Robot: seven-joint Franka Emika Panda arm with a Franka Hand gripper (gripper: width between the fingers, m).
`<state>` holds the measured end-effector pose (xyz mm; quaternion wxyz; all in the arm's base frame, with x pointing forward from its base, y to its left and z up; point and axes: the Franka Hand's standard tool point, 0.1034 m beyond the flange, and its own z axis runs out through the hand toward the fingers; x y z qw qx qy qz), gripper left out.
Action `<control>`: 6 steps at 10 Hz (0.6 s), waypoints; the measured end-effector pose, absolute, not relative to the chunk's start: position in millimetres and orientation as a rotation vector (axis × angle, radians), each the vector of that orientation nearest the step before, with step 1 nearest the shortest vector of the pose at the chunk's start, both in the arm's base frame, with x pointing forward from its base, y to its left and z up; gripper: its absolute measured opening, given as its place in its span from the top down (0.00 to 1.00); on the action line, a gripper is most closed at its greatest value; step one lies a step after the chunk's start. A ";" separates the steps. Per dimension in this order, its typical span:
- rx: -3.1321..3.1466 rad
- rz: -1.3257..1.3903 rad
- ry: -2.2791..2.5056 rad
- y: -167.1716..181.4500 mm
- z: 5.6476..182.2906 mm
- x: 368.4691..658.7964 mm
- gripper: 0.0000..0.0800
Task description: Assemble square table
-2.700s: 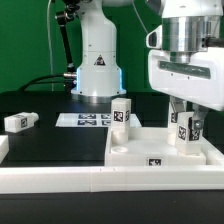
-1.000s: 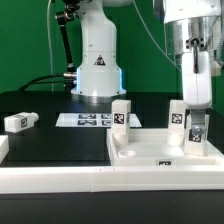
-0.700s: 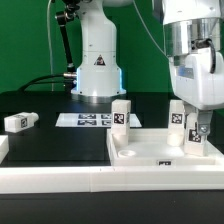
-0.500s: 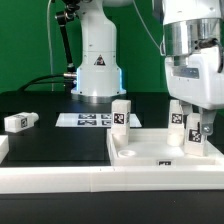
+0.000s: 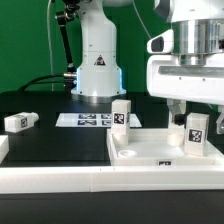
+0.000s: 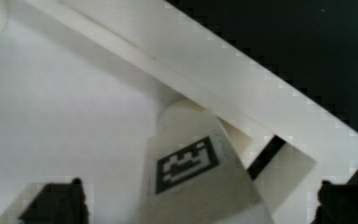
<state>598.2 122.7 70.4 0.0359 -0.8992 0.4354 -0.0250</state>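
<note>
Your claw (image 5: 190,113) released, jaws spread wide, gripping nothing. Blocky white plastic leg (image 5: 196,137) with tag, upright just below claw, on smooth rimmed square top (image 5: 140,152). Second leg (image 5: 121,115) upright, well apart from claw. Third leg (image 5: 20,121) lying farther off on black table (image 5: 55,142).

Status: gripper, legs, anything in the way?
Gripper open, jaws either side of upright leg on square top, exterior view's right. Second leg upright at far corner; loose leg lies aside. No obstruction seen.
</note>
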 end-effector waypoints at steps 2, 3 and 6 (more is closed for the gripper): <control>-2.856 -0.087 1.140 121.2 70.4 598.6 0.19; -2.900 -0.092 1.037 119.9 70.4 598.8 0.19; -2.992 -0.105 0.764 118.2 71.1 600.0 0.19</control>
